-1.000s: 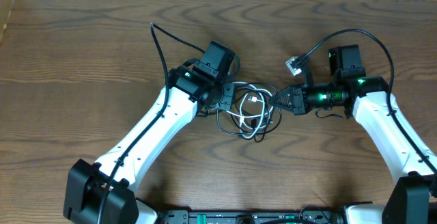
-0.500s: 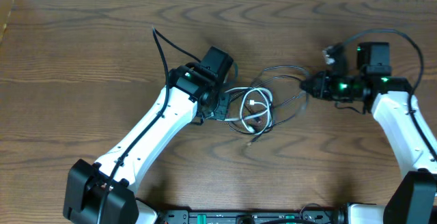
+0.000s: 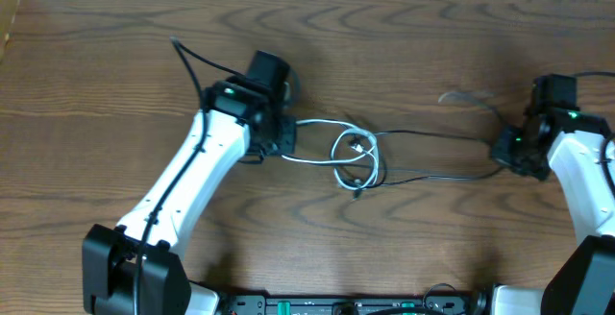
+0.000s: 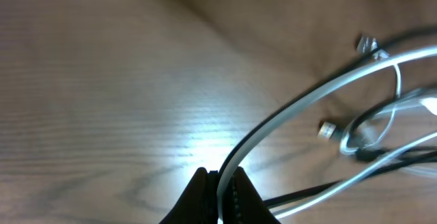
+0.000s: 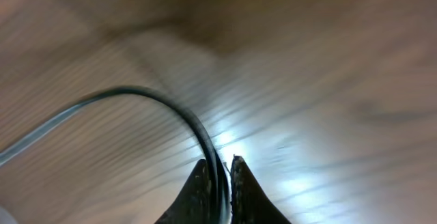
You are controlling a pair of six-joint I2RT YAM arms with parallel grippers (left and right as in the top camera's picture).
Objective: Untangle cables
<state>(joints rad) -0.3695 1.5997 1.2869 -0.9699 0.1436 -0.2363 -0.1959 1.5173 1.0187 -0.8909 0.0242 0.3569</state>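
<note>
Dark wood-grain worktop (image 3: 115,75), seen from above; both arms reach in from the near edge.

Left arm (image 3: 183,185): white links, black wrist, angled up toward centre-left. Its own thick black cord (image 3: 192,56) loops off behind the wrist.

Right arm (image 3: 588,176): at the far right edge, wrist turned inward, green light on.

Black cable (image 3: 432,137): two thin strands run nearly level across the worktop from the middle knot out to the right hand, upper and lower, close to parallel, pulled fairly straight.

White cable (image 3: 312,125): leaves the left hand toward the right and curls into a round loop at the middle, where it crosses the black strands. Knot sits between the two hands, nearer the left one.

Left hand (image 3: 285,142): fingers pinched narrow on the white cable. The wrist view confirms it: left hand (image 4: 220,179) tips closed together with the white cable (image 4: 293,104) rising from between them and arcing right.

Right hand (image 3: 502,154): pinched onto the black cable. Wrist view blurred, but right hand (image 5: 218,164) tips sit close with the black cable (image 5: 171,104) between them, curving up and left.

Upper plug (image 4: 367,45) and lower plug (image 4: 328,130): small, metal-tipped, lying on the worktop near the loop. Which cable each belongs to, cannot tell.
</note>
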